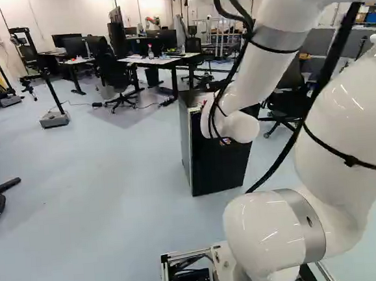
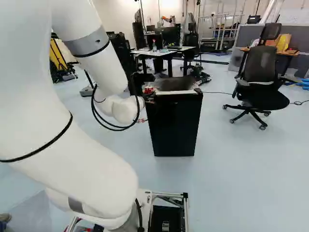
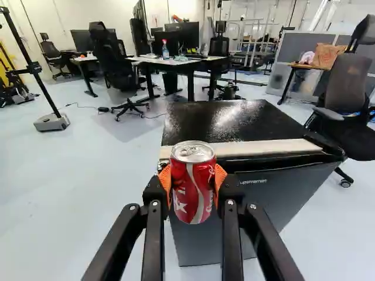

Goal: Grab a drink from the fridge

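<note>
Red-and-white metal can (image 3: 194, 188), upright, clamped in your black two-fingered gripper (image 3: 193, 180); just beyond is the black, box-shaped fridge (image 3: 266, 202), door seemingly closed. The grab looks done; next, back away, can level.

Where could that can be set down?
The fridge top is bare behind its pale front strip, back to the far edge. Crowded: the strip's end by the gripper and can, and the desk beyond, with bottle and monitors.

Orange pads (image 3: 220, 177) grip an upright red drink can (image 3: 192, 193), the black-topped fridge (image 3: 234, 121) beyond.
</note>
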Tool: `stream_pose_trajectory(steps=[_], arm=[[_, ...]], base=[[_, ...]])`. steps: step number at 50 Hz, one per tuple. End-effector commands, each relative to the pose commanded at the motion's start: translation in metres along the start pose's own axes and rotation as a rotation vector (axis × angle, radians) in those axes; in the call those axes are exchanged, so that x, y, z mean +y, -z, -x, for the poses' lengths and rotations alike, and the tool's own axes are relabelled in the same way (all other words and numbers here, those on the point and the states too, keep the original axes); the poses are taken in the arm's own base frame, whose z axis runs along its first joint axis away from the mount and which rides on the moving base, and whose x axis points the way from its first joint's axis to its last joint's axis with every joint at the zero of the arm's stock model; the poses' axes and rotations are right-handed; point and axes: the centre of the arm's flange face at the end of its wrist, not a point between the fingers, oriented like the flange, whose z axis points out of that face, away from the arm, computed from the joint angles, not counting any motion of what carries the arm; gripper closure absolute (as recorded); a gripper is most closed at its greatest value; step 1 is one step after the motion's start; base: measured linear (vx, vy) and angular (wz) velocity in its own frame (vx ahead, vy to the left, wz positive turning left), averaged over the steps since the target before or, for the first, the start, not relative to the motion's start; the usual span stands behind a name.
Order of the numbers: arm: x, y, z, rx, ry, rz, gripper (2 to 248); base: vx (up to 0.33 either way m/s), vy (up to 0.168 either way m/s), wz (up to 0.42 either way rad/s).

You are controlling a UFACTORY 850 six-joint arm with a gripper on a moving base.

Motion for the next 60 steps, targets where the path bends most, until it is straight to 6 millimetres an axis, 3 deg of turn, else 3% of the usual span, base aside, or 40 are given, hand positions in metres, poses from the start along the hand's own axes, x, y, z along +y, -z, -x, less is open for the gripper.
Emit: stream_pose_trajectory(steps=[29, 60], arm=[[-0.012, 0.051, 0.032, -0.04, 0.003, -0.028, 157], [-0.015, 0.069, 0.044, -0.054, 0.005, -0.038, 157]], base=[[0.0, 0.0, 0.0], [0.0, 0.0, 0.0]])
